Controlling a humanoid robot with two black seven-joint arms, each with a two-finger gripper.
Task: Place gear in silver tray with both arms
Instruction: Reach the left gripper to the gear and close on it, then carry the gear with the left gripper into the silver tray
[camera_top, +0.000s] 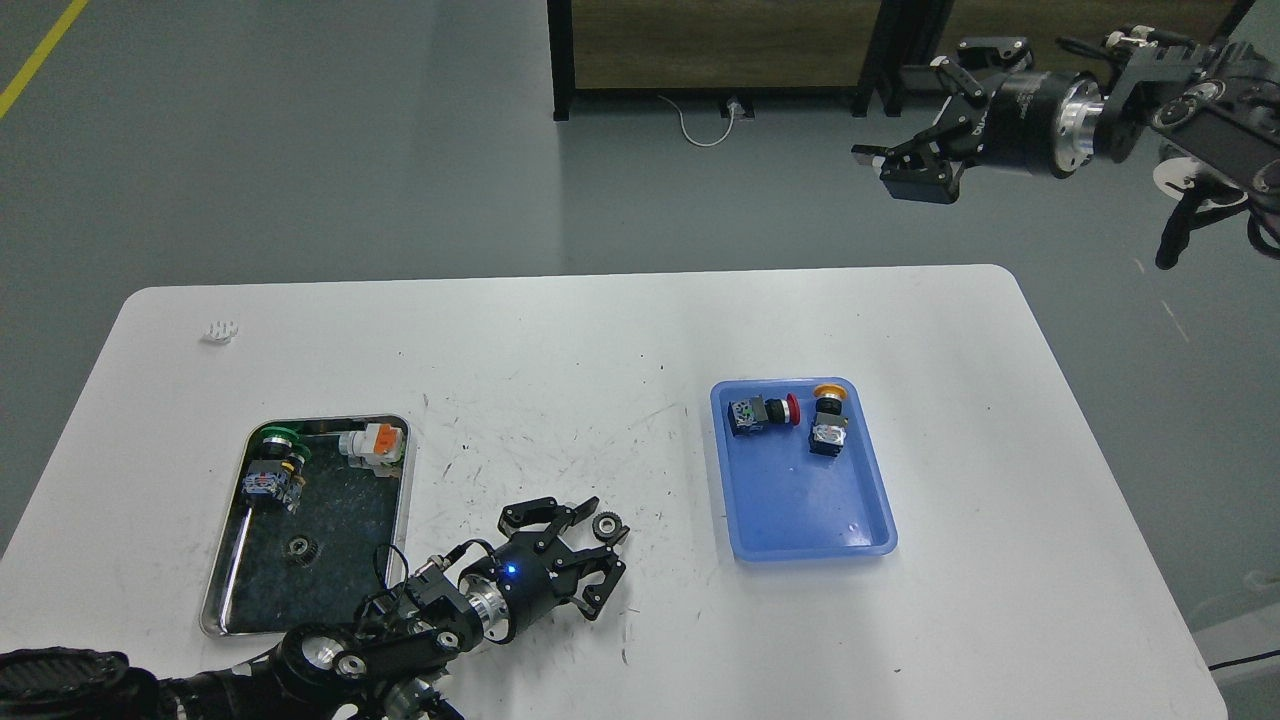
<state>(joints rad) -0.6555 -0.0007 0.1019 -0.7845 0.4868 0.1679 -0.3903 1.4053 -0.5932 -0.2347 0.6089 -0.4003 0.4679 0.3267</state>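
Where pincer (590, 555) gapes: gear (606, 526).

The white rounded table (600, 330) is cut off at the bottom edge. The right black arm (1200, 110) runs off the right edge.

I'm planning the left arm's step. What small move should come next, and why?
Probably close the left gripper on the small black gear. Its jaws look open, with the gear on the table right at their tips. One gear already lies in the silver tray; the right gripper hangs far off.
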